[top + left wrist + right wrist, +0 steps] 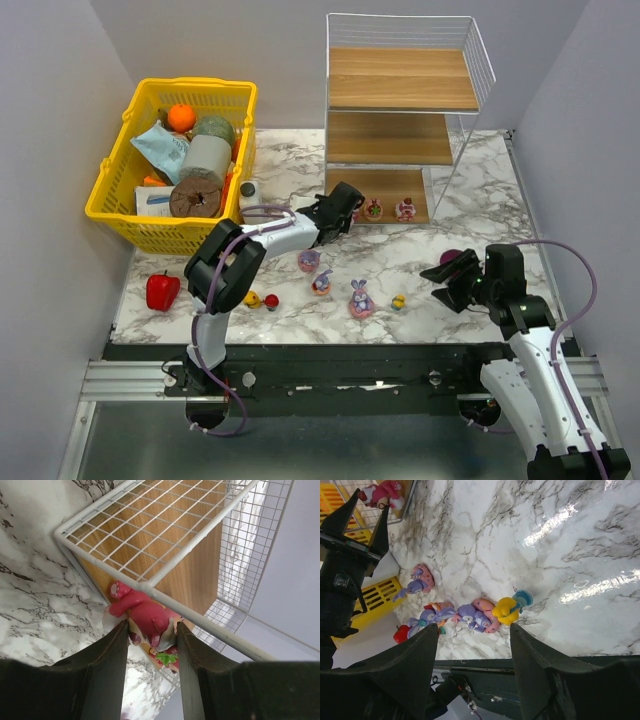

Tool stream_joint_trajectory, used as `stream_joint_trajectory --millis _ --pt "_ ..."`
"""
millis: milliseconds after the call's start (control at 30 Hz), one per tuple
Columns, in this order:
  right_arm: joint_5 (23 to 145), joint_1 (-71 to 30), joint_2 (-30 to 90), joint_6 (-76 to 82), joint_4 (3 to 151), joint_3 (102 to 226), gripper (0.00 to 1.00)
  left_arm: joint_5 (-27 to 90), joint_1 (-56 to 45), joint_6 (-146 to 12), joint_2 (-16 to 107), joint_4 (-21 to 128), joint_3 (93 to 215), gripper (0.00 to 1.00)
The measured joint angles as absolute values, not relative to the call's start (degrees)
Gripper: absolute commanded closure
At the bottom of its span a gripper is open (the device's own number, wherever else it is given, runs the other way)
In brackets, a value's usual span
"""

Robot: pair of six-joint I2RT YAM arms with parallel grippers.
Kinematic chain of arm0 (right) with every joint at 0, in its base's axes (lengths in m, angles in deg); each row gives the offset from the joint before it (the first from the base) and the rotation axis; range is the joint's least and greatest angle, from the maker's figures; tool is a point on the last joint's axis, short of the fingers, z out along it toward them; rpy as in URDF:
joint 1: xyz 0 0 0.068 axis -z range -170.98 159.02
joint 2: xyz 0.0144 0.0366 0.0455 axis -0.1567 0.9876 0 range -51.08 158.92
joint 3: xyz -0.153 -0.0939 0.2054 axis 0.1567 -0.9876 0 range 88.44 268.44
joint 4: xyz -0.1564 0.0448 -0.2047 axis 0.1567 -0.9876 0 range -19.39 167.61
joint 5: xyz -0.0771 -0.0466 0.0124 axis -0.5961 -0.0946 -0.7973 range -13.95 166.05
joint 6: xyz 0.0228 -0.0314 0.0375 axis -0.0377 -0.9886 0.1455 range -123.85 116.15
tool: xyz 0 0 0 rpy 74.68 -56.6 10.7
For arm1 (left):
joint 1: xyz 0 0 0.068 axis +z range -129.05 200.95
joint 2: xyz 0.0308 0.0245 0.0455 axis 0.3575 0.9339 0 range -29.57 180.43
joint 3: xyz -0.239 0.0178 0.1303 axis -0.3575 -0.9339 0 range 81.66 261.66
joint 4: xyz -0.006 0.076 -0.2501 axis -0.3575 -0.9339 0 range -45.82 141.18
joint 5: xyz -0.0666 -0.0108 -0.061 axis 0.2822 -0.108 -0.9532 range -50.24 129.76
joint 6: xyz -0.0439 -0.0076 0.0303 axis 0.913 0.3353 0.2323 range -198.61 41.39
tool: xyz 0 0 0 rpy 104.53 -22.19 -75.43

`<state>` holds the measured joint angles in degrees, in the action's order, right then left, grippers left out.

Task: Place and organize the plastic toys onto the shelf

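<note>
My left gripper reaches to the left end of the shelf's lowest board. It is shut on a pink-red bear toy, which sits under the white wire rim. Two more toys stand on that board. On the marble, three purple bunny-eared toys lie near a yellow-haired one. A yellow toy and a red toy lie further left. My right gripper hovers open at the right, holding nothing; its wrist view shows the yellow toy and a bunny.
A yellow basket full of items stands at the back left. A red pepper lies near the front left edge. A purple ball sits just behind my right gripper. A small white bottle stands beside the basket.
</note>
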<state>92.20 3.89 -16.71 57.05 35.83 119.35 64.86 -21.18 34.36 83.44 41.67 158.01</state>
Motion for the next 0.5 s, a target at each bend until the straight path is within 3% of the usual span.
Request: stream_joint_trajectory --millis 500 --pt "92.2 3.9 -17.6 57.0 35.8 118.2 0.33 67.2 -21.9 33.7 84.9 45.4 157.2 0.76"
